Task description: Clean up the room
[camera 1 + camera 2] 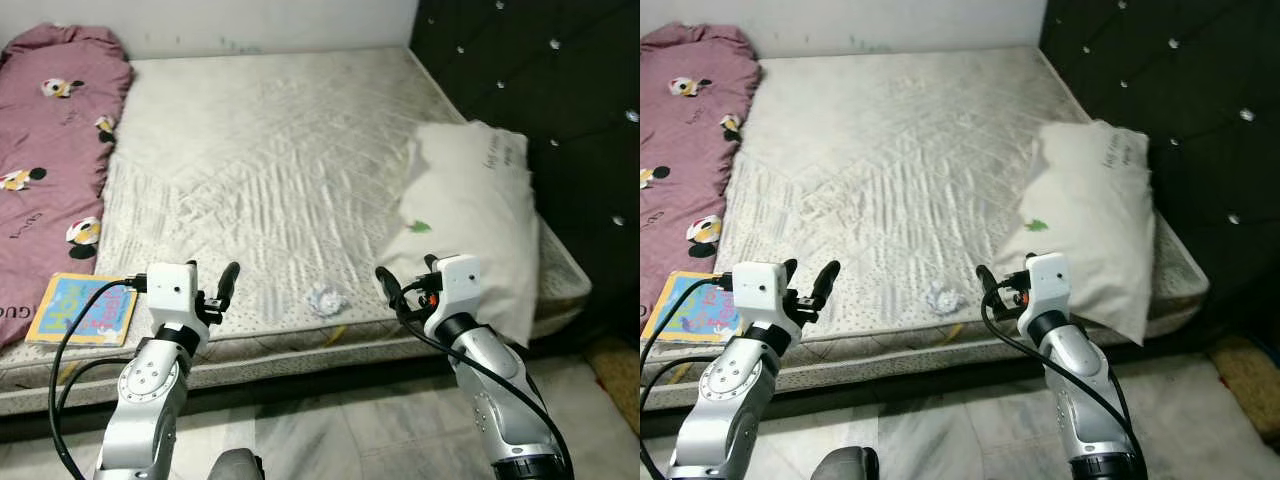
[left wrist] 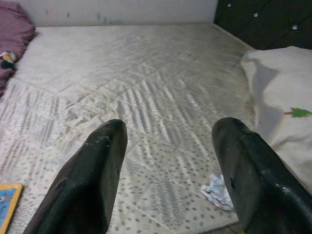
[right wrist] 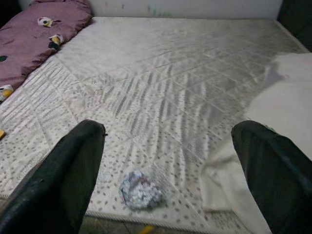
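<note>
White quilted mattress (image 1: 270,170) lies before you, bare, with a white pillow (image 1: 470,215) against the dark tufted headboard (image 1: 560,90) on your right and a maroon blanket (image 1: 45,150) on your left. A crumpled paper wad (image 1: 325,298) sits near the mattress's front edge, between your two arms. Your left gripper (image 1: 212,290) and right gripper (image 1: 405,285) hover at that edge, fingers spread wide, holding nothing. A colourful book (image 1: 82,310) (flat, front left corner) lies beside the blanket.

Bare mattress (image 1: 270,150), pillow (image 1: 470,210), maroon blanket (image 1: 45,150), book (image 1: 82,310), crumpled paper (image 1: 325,298)
</note>
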